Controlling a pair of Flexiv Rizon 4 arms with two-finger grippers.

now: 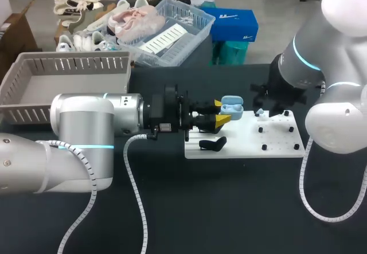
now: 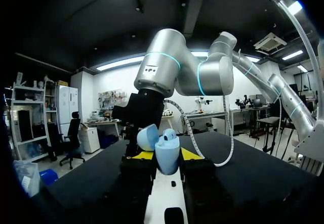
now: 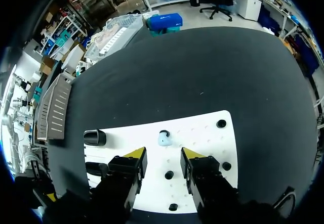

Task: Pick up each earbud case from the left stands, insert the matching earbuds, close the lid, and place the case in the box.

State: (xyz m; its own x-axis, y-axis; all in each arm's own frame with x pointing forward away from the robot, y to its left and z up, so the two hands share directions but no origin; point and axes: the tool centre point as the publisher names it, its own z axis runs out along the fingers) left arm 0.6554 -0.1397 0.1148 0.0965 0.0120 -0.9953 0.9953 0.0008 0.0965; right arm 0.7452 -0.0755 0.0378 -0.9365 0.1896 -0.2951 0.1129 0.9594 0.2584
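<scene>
At the table's far left, the grey slatted plastic box (image 1: pixel 69 65) shows no case yet, so most of the work seems left. Over the white pegged board (image 1: pixel 246 133), my left gripper (image 2: pixel 166 158) clamps the pale-blue earbud case (image 1: pixel 231 106), lid up, with a small black holder (image 1: pixel 213 144) lying on the board near it. My right gripper (image 3: pixel 163 158) hangs spread and empty just above a loose pale-blue earbud (image 3: pixel 163 139).

Overhead light falls evenly on the matte black table (image 1: pixel 229 208), which reads uniformly dark. The white perforated board (image 1: pixel 275 142) shows bright, with soft, short shadows at its pegs. The glossy white right arm (image 1: pixel 344 7) carries broad highlights, and in the left wrist view the pale blue open earbud case (image 2: pixel 164 152) stands well lit against a shadowed foreground.
</scene>
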